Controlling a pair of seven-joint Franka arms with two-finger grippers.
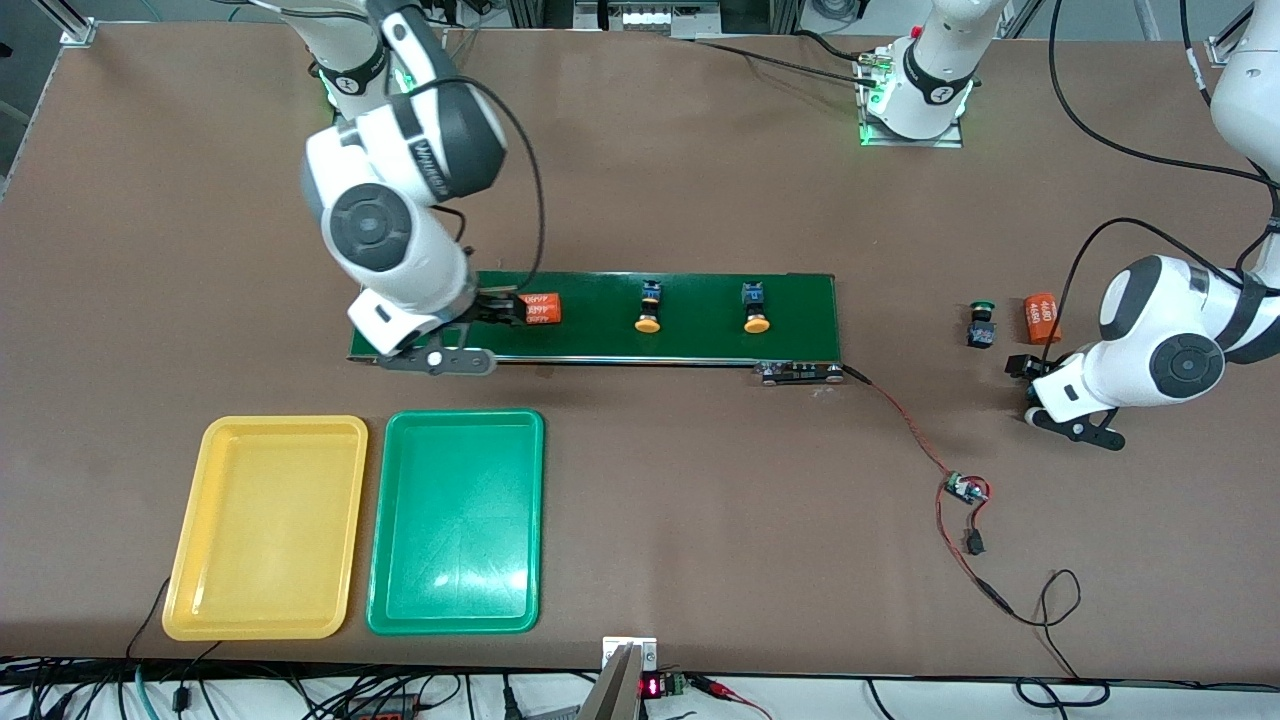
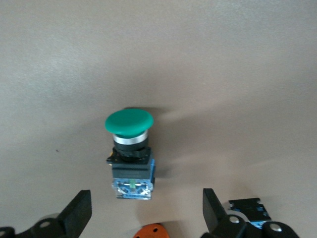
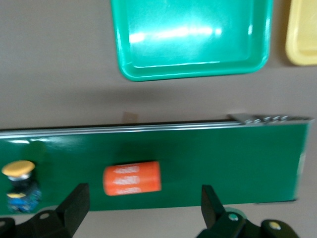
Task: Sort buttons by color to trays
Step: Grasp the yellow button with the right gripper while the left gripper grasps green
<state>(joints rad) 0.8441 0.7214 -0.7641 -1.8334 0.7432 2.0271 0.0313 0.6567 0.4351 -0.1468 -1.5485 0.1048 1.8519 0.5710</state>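
Lying on the table (image 1: 700, 200) beside the open left gripper (image 1: 1022, 385): green-capped button (image 2: 129, 153).

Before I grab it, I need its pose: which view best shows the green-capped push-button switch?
The left wrist view: the green-capped push-button switch is near the middle of the frame, lying on its side on the brown table. The front view shows it small, beside an orange cylinder. The right wrist view misses it.

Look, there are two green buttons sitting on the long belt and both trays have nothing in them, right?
Not quite: the two buttons on the belt have yellow-orange caps, not green, as the front view shows. The green button lies on the bare table toward the left arm's end. The yellow tray and green tray are indeed empty.
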